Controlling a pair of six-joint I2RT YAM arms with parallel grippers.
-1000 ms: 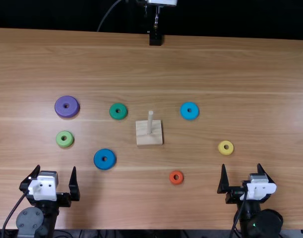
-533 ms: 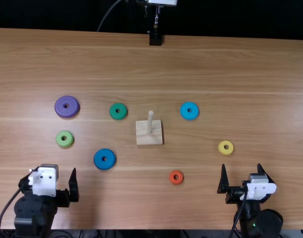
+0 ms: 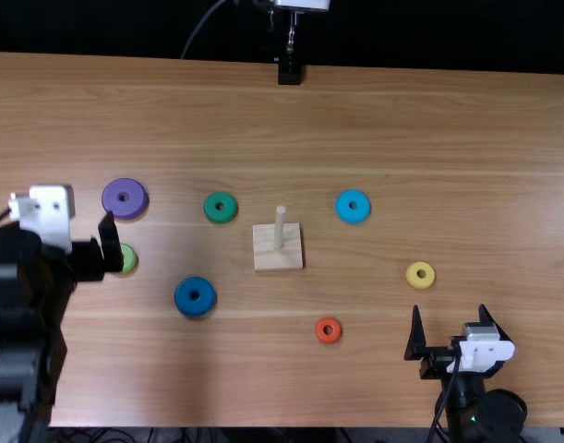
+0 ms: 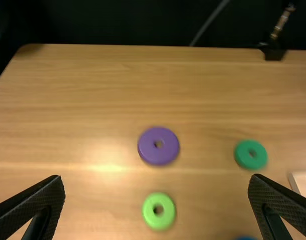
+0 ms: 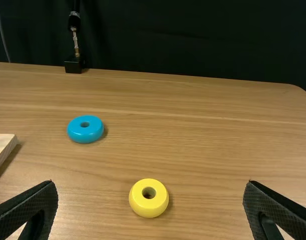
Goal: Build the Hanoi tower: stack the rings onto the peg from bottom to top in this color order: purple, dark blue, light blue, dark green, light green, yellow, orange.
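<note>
Currently I have the left claw spread open toward the left edge of the table, near the purple ring; the right claw gapes by the near edge; the peg stands among scattered rings.

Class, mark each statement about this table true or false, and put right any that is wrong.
1. The peg has no ring on it. True.
2. The purple ring touches the dark green ring. False: bare wood separates them.
3. In the top view, the light blue ring and yellow ring are right of the peg. True.
4. The left end effector grips the light green ring. False: its fingers are apart, and the ring lies on the table.
5. The orange ring is nearer the table's near edge than the dark blue ring. True.
6. The right end effector is shut. False: it is open.
</note>
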